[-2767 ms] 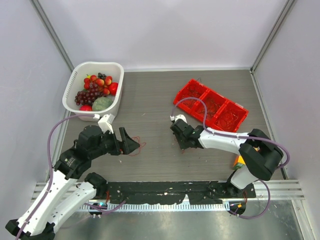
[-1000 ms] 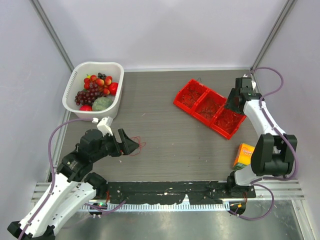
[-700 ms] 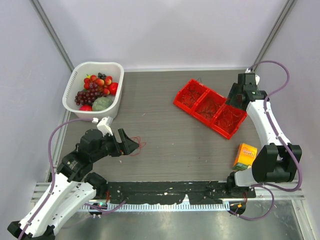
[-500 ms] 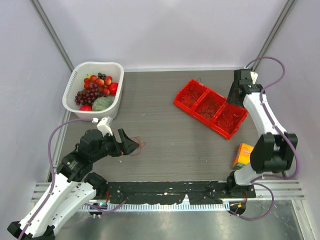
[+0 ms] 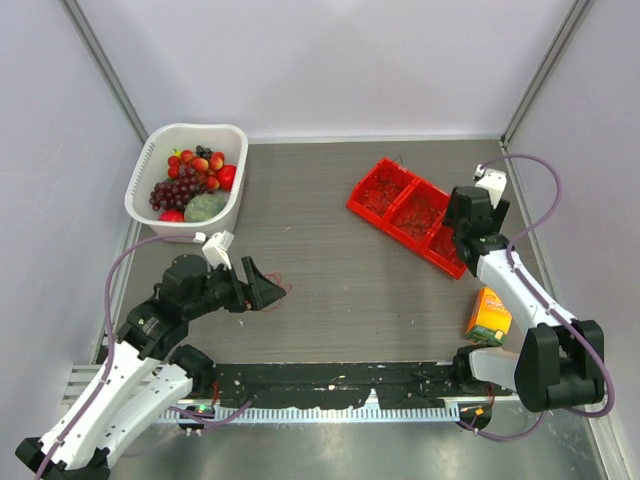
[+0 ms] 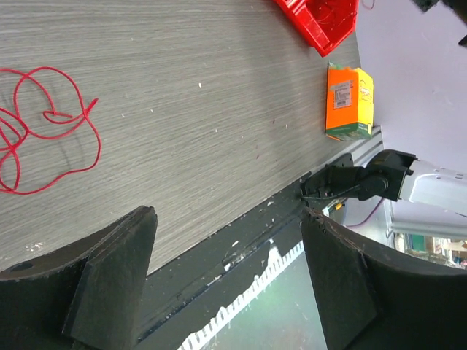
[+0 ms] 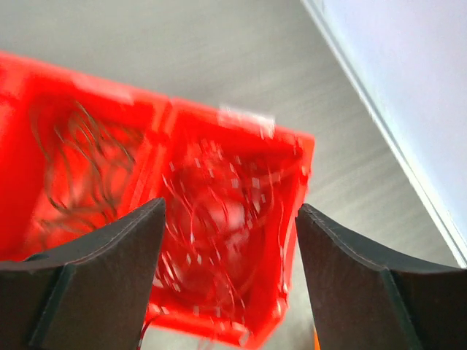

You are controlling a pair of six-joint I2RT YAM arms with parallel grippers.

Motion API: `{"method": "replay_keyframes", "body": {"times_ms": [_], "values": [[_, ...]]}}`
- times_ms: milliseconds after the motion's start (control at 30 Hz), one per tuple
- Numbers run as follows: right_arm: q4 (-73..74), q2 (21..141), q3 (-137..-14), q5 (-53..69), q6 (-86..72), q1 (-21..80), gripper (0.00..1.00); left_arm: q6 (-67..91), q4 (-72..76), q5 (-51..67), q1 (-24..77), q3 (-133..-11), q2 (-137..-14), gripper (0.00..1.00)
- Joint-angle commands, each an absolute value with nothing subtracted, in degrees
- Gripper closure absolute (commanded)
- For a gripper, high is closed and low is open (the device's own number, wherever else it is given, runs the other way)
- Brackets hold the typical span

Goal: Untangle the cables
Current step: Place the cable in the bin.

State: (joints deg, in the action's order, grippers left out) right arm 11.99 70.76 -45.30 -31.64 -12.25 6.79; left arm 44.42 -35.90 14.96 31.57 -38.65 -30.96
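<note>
A loose red cable (image 5: 277,296) lies in loops on the table just off my left gripper's (image 5: 262,291) tips. In the left wrist view the same cable (image 6: 45,131) lies at the left, beyond and apart from the dark fingers (image 6: 109,281). That left gripper (image 6: 230,292) is open and empty. My right gripper (image 5: 462,238) hangs over the right end of the red tray (image 5: 400,190). In the blurred right wrist view, thin red cables (image 7: 219,219) fill the tray compartment below the right gripper (image 7: 230,277), which is open with nothing between its fingers.
A white basket (image 5: 232,140) of fruit stands at the back left. An orange box (image 5: 489,314) lies near the right arm's base and also shows in the left wrist view as the orange box (image 6: 349,100). The enclosure walls stand close on both sides.
My right arm has swung from the middle of the table to above the tray's right end, and its jaws have spread wider. The left gripper has barely shifted.
</note>
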Motion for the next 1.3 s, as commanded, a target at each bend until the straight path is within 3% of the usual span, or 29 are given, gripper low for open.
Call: {"method": "replay_keyframes", "body": {"times_ms": [0,133,267,300,333,400,433,467,533,733,833,1033,1267], "values": [[-14.5,69.6,-44.99,-31.73,-7.22,6.77,0.22,43.95,-33.31,18.46,31.46,-40.25,-31.38,0.16],[-6.25,74.44,-51.23,-31.65,-6.5,6.68,0.19,43.68,-32.7,18.1,31.46,-39.64,-29.97,0.13],[-2.47,74.19,-51.24,-30.25,-9.92,6.42,0.31,44.38,-25.51,23.27,31.38,-37.8,-31.28,0.12],[-1.33,73.4,-50.98,-29.63,-10.19,6.5,0.39,44.73,-23.92,25.12,31.46,-37.53,-32.16,0.13],[-3.23,71.21,-50.28,-28.58,-10.37,6.42,0.47,45.08,-22.17,27.05,31.46,-37.44,-32.95,0.15],[-9.79,66.04,-45.72,-27.87,-9.5,6.5,0.52,45.35,-19.35,28.65,31.46,-37.09,-34.53,0.19],[-12.8,64.35,-41.7,-27.43,-8.8,6.5,0.52,45.53,-18.47,28.83,31.46,-37.09,-35.24,0.19],[-19.62,61.29,-39.05,-26.73,-7.66,6.42,0.42,45.61,-17.67,29.0,31.46,-37.0,-35.85,0.19],[-26.07,60.47,-34.2,-27.51,-6.86,5.28,0.1,46.14,-16.35,29.27,31.46,-36.83,-36.73,0.19],[-23.01,63.11,-37.71,-22.69,-7.73,3.69,0.09,47.64,-12.84,30.14,31.46,-34.99,-36.74,0.19],[-21.29,63.01,-38.39,-17.16,-9.75,3.69,0.09,48.42,-3.73,32.25,31.55,-32.61,-37.26,0.19],[2.23,68.11,-50.7,-31.54,-12.74,3.52,0.1,47.99,1.58,31.29,33.83,-36.73,-45.42,0.23],[29.32,73.63,-68.35,-22.35,-22.73,7.21,0.16,49.3,1.06,29.62,34.36,-36.74,-44.66,0.24]]}}
